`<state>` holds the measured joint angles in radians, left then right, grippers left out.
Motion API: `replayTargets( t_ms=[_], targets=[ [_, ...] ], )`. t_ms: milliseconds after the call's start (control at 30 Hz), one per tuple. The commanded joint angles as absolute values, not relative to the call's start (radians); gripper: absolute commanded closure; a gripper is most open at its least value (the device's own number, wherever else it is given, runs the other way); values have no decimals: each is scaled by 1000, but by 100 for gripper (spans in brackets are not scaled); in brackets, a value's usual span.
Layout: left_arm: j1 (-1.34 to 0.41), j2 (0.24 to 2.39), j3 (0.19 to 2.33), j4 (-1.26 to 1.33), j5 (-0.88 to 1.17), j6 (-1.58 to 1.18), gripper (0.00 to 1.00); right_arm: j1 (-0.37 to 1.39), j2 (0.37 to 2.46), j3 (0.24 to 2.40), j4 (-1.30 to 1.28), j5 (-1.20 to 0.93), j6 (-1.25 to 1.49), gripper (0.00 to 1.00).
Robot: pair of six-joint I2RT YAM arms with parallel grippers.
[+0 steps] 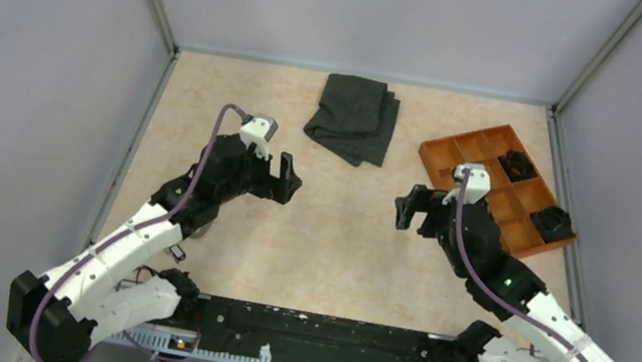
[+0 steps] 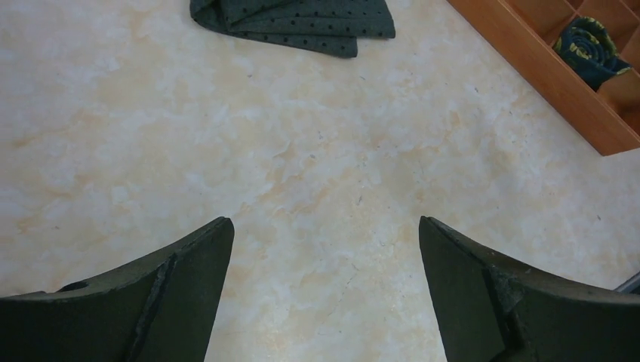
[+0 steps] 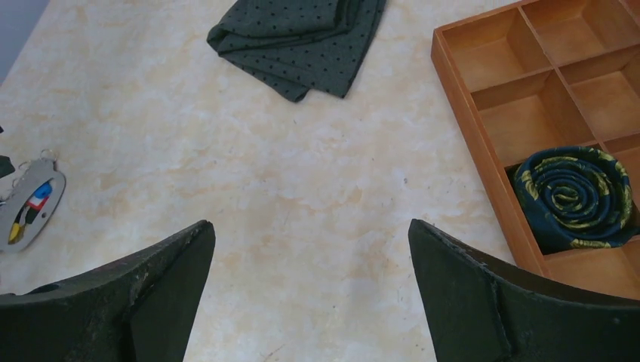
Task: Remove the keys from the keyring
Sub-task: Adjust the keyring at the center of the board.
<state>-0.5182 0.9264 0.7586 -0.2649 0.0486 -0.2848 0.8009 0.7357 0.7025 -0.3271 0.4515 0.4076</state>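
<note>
Desk (image 1: 334, 253) from overhead: the left hand (image 1: 289, 180) and the right hand (image 1: 407, 206) hang above its middle, facing each other and well apart, each with fingers spread and nothing between them. A folded dark cloth (image 1: 353, 117) lies at the far side. An orange tray (image 1: 488, 143) sits to its right, just beside the right hand. I cannot make out the keyring from up here.

Left wrist view: the fingers stand wide over bare desk, with the cloth at the top edge and a corner of the tray at upper right.

Right wrist view: the fingers are also wide, gripping nothing. The keyring (image 3: 53, 202), a pale grey loop, lies flat on the desk at the left edge, well apart from this hand. The keys (image 3: 38, 194), with coloured heads, lie inside its loop. A rolled tie (image 3: 577, 196) fills one tray compartment.
</note>
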Motion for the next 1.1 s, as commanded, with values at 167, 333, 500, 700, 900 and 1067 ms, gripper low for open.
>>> replayTargets(
  t_ms=[167,333,500,700,900,1067],
  targets=[
    [-518,899,802,-360,-147,-327,2,808,757,736,-241,463,342,1],
    [-518,921,782,-451,-358,-463,2,808,798,736,-225,434,361,1],
    [-487,907,703,-530,-585,-642,2,808,866,736,-206,384,367,1],
    [-211,898,564,-479,-462,-703,2,808,923,726,-192,322,378,1],
    [-59,945,467,-322,-346,-747,2,808,931,701,-181,264,368,1],
    [-60,1034,459,-223,-214,-745,2,808,929,698,-181,237,361,1]
  ],
)
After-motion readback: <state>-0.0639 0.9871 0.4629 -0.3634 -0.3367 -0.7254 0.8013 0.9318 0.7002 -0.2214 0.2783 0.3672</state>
